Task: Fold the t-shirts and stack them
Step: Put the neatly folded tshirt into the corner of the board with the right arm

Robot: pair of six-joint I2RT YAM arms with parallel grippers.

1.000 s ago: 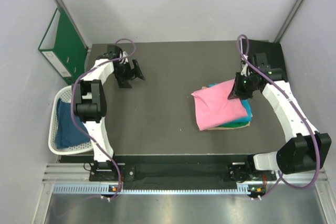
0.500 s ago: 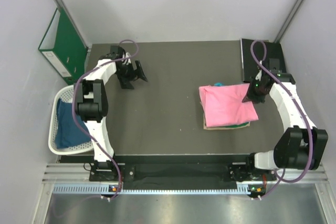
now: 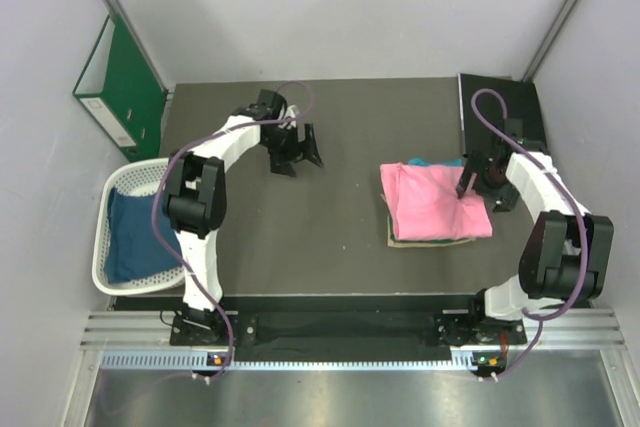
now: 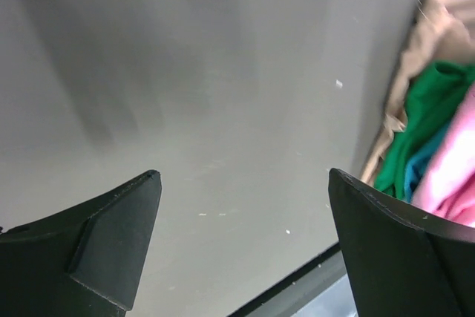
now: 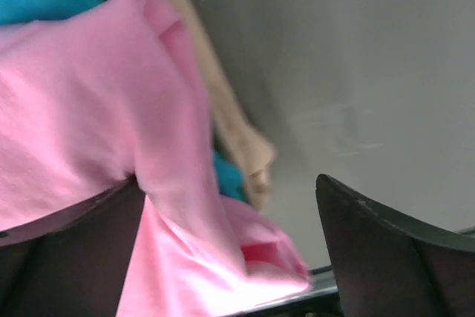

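Note:
A folded bright pink t-shirt lies on top of a pile at the table's right. A teal t-shirt peeks out at the pile's far edge. The dark blue t-shirt lies in the white basket at the left. My right gripper is at the pink shirt's right edge. In the right wrist view it is open, with loose pink cloth between the jaws. My left gripper hovers open over bare table, left of the pile, nothing between its fingers.
Tan cloth and green cloth lie under the pile. A green ring binder leans against the left wall. A black panel lies at the back right corner. The table's front edge runs close to the pile.
My right gripper pulled the pink shirt to the right over the pile, then opened and let it go. My left arm swung right toward the table's middle, still open.

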